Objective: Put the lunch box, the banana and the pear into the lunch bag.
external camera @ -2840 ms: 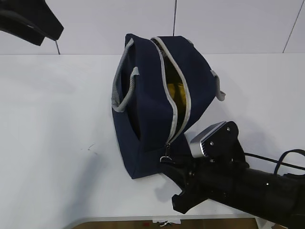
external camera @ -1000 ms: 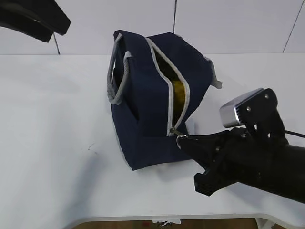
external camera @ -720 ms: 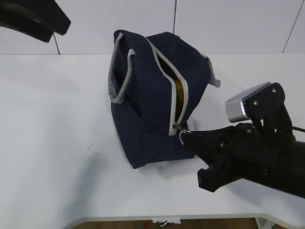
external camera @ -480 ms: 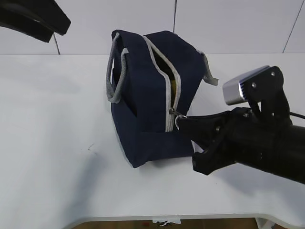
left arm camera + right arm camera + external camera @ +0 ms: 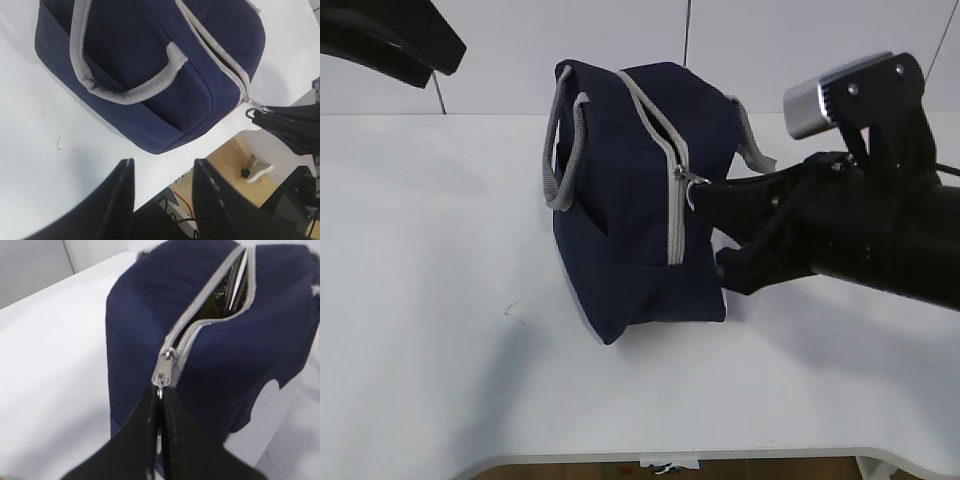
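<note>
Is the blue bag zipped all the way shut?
Not fully. The lunch bag's zipper is partly closed; a gap remains beyond the slider in the right wrist view.

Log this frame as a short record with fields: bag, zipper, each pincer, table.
bag: navy lunch bag on the white table
zipper: partly closed; slider part-way along, a gap remains beyond it
right pincer: shut on the ring pull
left pincer: open, empty, off the bag
contents: too dark inside to identify
table: no loose food visible
</note>
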